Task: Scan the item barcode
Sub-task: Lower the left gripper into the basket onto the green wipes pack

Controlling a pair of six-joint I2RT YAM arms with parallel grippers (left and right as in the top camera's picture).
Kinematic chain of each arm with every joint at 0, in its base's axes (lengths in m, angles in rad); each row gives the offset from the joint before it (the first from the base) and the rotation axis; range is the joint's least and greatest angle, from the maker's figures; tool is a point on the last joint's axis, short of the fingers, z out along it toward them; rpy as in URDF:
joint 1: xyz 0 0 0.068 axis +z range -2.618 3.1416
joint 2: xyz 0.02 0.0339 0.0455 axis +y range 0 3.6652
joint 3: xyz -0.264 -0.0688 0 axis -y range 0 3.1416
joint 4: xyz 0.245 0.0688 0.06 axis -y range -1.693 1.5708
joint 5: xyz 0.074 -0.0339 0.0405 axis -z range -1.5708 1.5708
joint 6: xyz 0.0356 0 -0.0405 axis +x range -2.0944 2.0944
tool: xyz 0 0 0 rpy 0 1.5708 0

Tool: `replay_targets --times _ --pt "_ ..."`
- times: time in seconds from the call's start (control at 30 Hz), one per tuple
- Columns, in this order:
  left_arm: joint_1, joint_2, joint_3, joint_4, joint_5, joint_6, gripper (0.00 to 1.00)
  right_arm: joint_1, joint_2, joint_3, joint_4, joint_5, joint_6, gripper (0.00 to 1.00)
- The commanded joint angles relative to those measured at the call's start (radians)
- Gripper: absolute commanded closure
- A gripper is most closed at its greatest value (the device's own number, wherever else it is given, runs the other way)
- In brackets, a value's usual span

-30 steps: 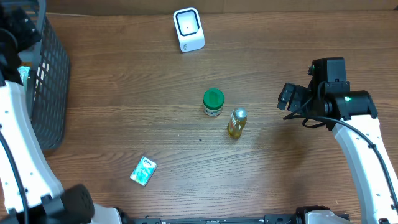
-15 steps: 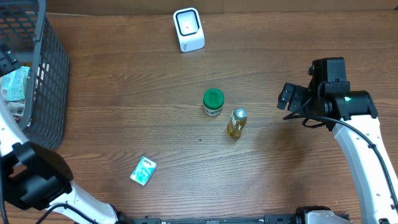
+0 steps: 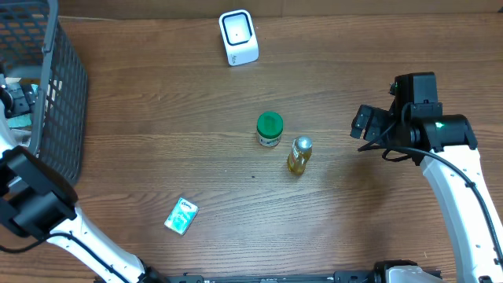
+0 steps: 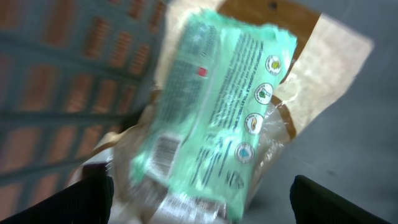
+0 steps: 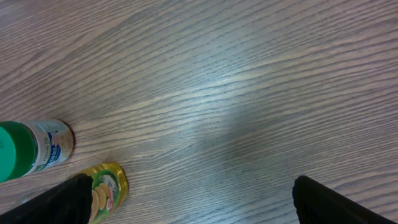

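Observation:
My left gripper [image 4: 199,208] hangs open inside the dark mesh basket [image 3: 67,94] at the table's left edge. Its fingertips [image 4: 78,199] frame a mint-green soft packet [image 4: 217,112] just below. The packet's barcode [image 4: 165,149] faces up, and it lies on brown paper [image 4: 317,62]. The white scanner [image 3: 238,37] stands at the back centre. My right gripper [image 3: 365,126] is open above bare wood, to the right of a yellow bottle [image 3: 299,155] and a green-lidded jar [image 3: 269,130]. Nothing is between its fingers.
A second small green packet [image 3: 181,215] lies on the table near the front left. The basket's wall [image 4: 74,74] rises close beside the left gripper. In the right wrist view the jar [image 5: 31,149] and bottle [image 5: 106,190] sit at the lower left.
The left arm has swung down into the basket, from its far end toward the near side. The right arm and the table items have not moved.

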Motion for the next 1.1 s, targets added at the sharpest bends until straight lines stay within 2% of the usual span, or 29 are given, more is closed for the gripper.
replay_targets --times 0.0,0.1,0.17,0.27,0.43,0.6,0.8,0.9,1.0,1.07 --pt "-0.008 0.046 0.006 0.021 0.007 0.081 0.07 -0.002 -0.006 0.021 0.002 0.010 -0.006 0.00" --pt "-0.008 0.066 0.006 0.048 -0.010 0.081 0.01 -0.002 -0.006 0.021 0.002 0.010 -0.006 0.00" --pt "-0.008 0.072 0.006 0.062 -0.006 0.080 0.00 -0.002 -0.006 0.021 0.002 0.010 -0.006 0.00" --pt "-0.008 0.073 0.006 0.074 -0.006 0.080 0.10 -0.002 -0.006 0.021 0.002 0.010 -0.006 0.00" --pt "-0.006 0.073 0.006 0.093 -0.006 0.081 0.15 -0.002 -0.006 0.021 0.002 0.010 -0.006 0.00" --pt "-0.003 0.073 -0.008 0.120 -0.006 0.081 0.07 -0.002 -0.006 0.021 0.002 0.010 -0.006 0.00" --pt "0.002 0.073 -0.052 0.165 -0.006 0.081 0.05 -0.002 -0.006 0.021 0.002 0.010 -0.006 0.00" --pt "0.008 0.073 -0.070 0.178 -0.006 0.081 0.10 -0.002 -0.006 0.021 0.002 0.010 -0.006 0.00" --pt "0.016 0.073 -0.071 0.176 -0.007 0.081 0.23 -0.002 -0.006 0.021 0.002 0.010 -0.006 0.00" --pt "0.021 0.073 -0.071 0.175 -0.007 0.081 0.26 -0.002 -0.006 0.021 0.002 0.010 -0.006 0.00"
